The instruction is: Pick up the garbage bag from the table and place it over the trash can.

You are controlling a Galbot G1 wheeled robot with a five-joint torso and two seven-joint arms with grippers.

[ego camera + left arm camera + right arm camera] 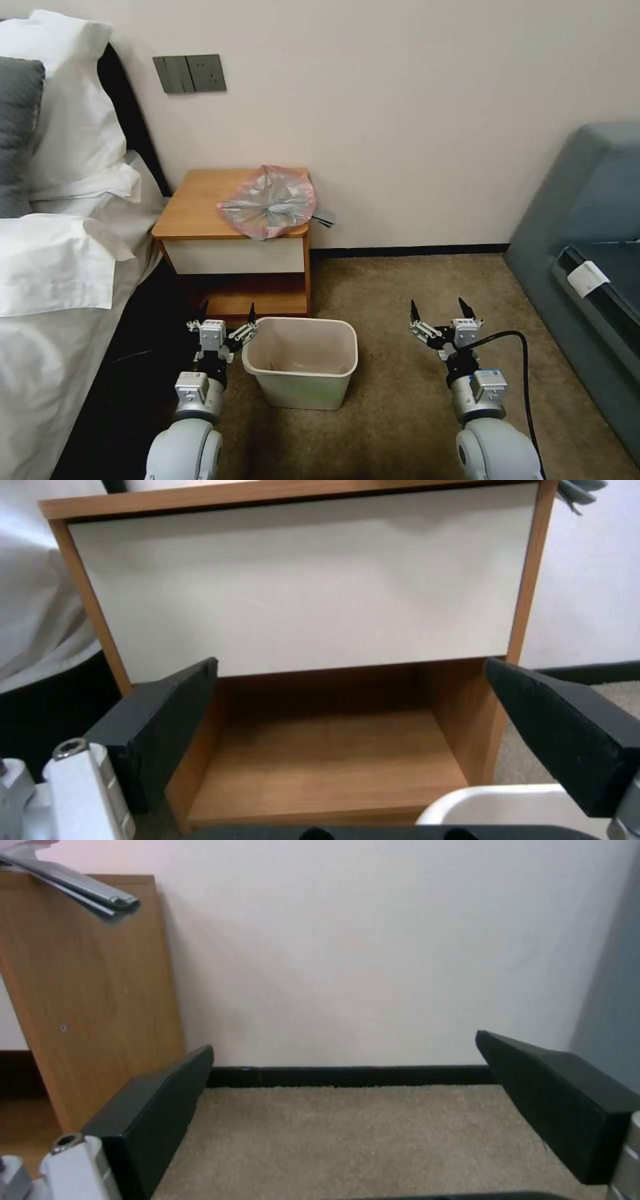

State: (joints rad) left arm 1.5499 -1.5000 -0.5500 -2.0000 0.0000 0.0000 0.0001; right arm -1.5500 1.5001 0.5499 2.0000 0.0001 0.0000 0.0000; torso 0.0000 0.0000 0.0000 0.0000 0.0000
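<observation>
Bedside carpet: garbage bag untouched on desk, probably crumpled; both released hands, left hand and right hand, flank trash can.

Left end effector and right end effector both held low, fingers spread.

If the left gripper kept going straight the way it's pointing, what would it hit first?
Probably the table: the open left gripper faces its white drawer front and the open shelf below. Whether it would meet the drawer or enter the shelf is hard to judge.
</observation>
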